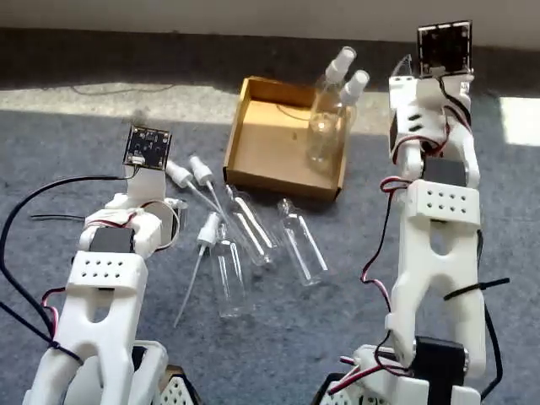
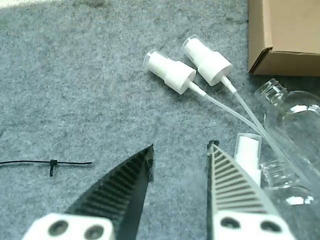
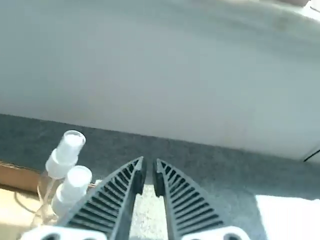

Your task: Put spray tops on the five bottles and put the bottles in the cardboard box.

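Left claw (image 2: 181, 146) partly hides one loose spray top (image 2: 248, 150).

Grey carpeted surface (image 1: 84, 135) was seen underfoot; laid directly upon it were the cardboard box (image 1: 283, 184), three uncapped bottles (image 1: 229, 274) and three loose spray tops (image 1: 208, 228).
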